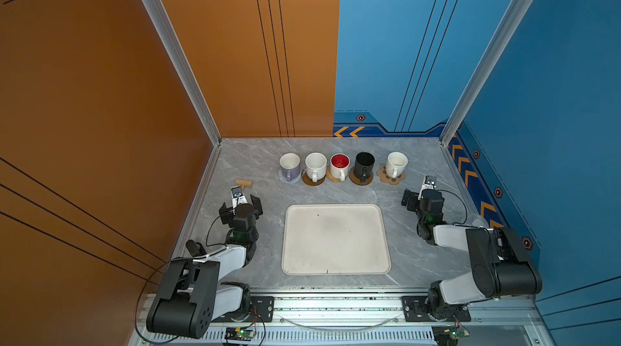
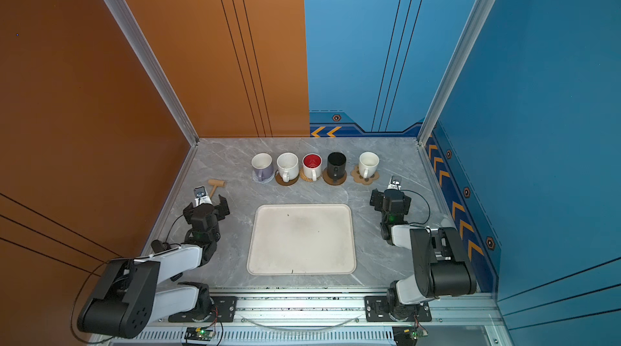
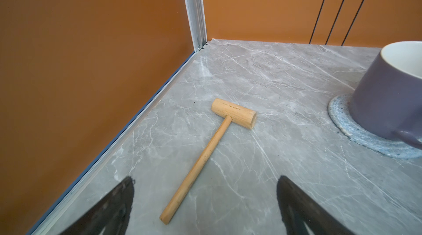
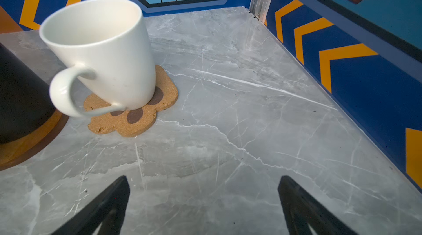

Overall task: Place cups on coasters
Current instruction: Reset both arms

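All five cups (image 1: 339,165) stand on coasters (image 1: 391,180) along the far edge of the surface (image 1: 403,260); left fingers (image 3: 109,206) and right fingers (image 4: 102,206) are spread, holding nothing.

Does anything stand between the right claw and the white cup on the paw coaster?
Nothing visible. Only bare tabletop lies between the open right claw and the white cup, which stands on the paw coaster.

Marble tabletop (image 1: 262,159) between orange wall (image 1: 84,92) and blue chevron-striped wall (image 1: 554,75), aluminium posts (image 1: 178,58) at both back corners.
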You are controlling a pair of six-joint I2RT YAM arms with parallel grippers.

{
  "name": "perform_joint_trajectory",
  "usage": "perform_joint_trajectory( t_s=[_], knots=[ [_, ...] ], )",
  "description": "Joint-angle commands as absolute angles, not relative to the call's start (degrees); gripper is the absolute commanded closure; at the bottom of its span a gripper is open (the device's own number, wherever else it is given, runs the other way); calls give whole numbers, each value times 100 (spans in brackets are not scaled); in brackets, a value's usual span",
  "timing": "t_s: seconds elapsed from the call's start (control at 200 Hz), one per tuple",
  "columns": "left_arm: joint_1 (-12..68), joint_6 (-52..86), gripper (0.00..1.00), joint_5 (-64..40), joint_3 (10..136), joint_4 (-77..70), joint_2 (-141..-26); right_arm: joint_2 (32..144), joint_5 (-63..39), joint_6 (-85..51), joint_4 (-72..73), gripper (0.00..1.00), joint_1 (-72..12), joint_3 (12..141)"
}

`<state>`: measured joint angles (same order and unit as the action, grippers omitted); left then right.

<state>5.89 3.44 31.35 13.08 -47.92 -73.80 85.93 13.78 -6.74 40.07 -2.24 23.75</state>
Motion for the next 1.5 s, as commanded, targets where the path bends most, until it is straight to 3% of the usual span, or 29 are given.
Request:
perform_joint_trajectory(
  t_s=[0.0, 0.09, 0.305, 0.646, 1.492],
  knots=[
    [569, 121, 2, 2787, 1282, -5679, -7667, 8663, 1381, -532, 4881, 0, -219, 2207],
    [578, 67, 2, 2512, 1209, -6380, -8163, 8902, 1344, -495, 5651, 0, -224, 1948],
    [735, -321, 2, 2239, 1091, -8045, -9399, 8860, 1136, -468, 5366, 0, -193, 2053],
    [517, -27, 2, 2154, 2038, -5666, -9015, 8859, 475, -395, 5221, 0, -62, 2127],
    [417, 70, 2, 2031, 2055, -5587, -8983, 8859, 562, -378, 5220, 0, -108, 2141]
  ],
)
